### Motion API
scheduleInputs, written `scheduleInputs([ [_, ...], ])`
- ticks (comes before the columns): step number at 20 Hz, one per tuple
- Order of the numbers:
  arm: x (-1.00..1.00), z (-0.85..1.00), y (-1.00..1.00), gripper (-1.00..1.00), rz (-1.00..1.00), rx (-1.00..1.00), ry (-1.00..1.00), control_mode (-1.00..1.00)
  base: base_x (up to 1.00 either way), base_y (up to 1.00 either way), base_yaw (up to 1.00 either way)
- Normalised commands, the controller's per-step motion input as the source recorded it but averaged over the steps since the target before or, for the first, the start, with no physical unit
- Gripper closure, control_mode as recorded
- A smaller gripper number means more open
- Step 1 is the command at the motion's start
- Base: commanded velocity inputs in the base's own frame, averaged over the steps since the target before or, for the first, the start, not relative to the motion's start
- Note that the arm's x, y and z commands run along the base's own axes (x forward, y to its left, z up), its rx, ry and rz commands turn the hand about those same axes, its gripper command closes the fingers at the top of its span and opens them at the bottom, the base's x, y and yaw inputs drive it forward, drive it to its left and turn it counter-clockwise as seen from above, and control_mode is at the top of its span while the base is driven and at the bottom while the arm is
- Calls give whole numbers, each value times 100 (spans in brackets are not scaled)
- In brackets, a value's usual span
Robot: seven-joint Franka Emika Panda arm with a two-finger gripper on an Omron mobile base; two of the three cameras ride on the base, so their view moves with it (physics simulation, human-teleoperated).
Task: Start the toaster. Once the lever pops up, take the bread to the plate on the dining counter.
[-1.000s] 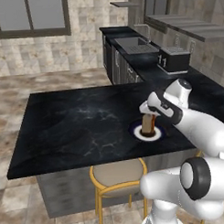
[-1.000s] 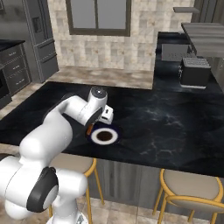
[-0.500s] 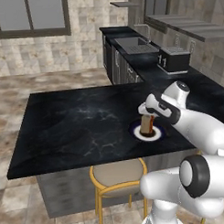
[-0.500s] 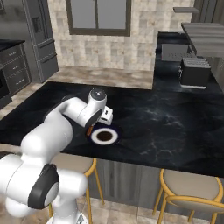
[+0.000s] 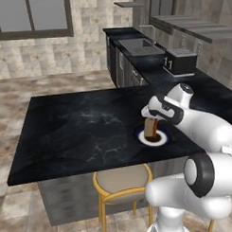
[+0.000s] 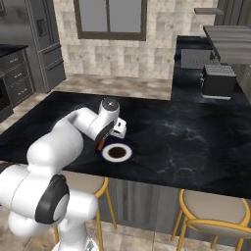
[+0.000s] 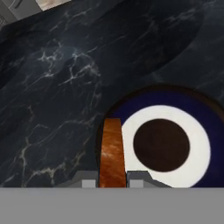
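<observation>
White arm bent fwd over dining counter (image 5: 80, 128), pincer (image 7: 112, 177) clamping bread (image 7: 112, 153) upright above plate (image 7: 199, 144)

The light is soft, even and rather dim, with no plain source and almost no glare on the black marble table (image 5: 80, 128), whose white veins stay easy to read. Both base views are slightly soft and coarse, and far cabinets lose detail. In the hand view a broad dark shadow crosses the marble, and the round dark patch on the plate (image 7: 197, 144) is its own brown centre.
</observation>
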Motion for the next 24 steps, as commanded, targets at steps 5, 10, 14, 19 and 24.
scheduleInputs([
  [5,3,-13,0,100,0,0,0,-100,0,0,0],
  [10,4,-19,1,100,0,0,0,-100,0,0,0],
  [14,17,-17,3,100,0,0,-1,-100,0,0,0],
  [19,16,-3,0,100,0,0,0,-100,0,0,0],
  [24,14,-4,5,100,0,0,0,-100,0,0,0],
])
